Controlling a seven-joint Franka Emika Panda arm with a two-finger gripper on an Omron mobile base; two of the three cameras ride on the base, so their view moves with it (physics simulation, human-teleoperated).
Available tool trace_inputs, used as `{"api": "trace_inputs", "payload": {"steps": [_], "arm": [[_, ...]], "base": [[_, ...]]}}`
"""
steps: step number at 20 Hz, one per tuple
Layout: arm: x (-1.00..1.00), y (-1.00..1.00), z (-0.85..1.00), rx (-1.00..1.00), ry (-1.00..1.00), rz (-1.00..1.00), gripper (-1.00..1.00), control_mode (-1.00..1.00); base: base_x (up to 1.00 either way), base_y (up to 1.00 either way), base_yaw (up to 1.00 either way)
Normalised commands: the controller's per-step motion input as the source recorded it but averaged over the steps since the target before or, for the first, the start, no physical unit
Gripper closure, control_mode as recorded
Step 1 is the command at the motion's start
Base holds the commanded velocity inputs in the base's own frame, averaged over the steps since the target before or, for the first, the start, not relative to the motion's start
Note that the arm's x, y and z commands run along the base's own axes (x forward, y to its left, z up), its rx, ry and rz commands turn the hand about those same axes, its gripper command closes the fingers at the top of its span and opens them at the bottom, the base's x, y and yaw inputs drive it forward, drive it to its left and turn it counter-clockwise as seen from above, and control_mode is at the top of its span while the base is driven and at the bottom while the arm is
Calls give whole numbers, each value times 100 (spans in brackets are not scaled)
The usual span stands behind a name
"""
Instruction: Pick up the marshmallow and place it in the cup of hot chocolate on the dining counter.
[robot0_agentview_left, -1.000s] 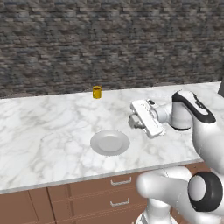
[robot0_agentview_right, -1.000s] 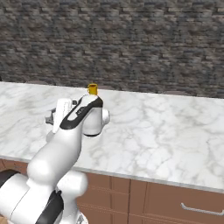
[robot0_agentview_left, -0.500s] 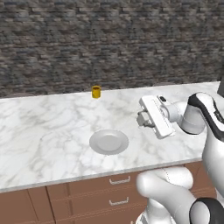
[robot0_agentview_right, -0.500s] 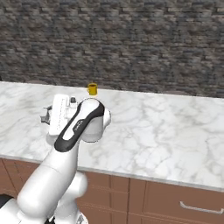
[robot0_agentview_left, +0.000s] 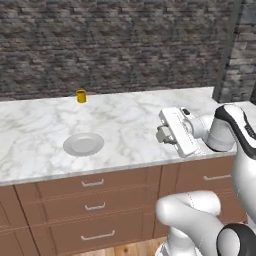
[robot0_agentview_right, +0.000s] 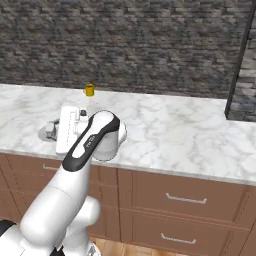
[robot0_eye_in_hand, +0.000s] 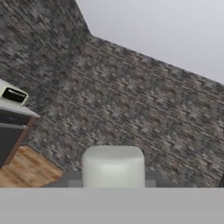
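Pickup was complete: the gripper, closed on the marshmallow, sat at centre right of the left base view. The cup of hot chocolate stood upper left on the dining counter; placing remained.

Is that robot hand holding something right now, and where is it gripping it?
Yes. The gripper is shut on the marshmallow, a small white block pinched at its lower sides between the two fingertips, held up above the counter.

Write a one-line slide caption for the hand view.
Gripper shut on the white marshmallow, pointed sideways at a dark stone wall.
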Motion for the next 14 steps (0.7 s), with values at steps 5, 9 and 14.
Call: {"api": "trace_inputs", "payload": {"steps": [5,9,14], "arm": [[0,0,0,0,0,0,100,100],[0,0,0,0,0,0,100,100],[0,0,0,0,0,0,100,100]], "base": [[-7,-100,-13],[0,-100,-21],[0,-100,-14]]}}
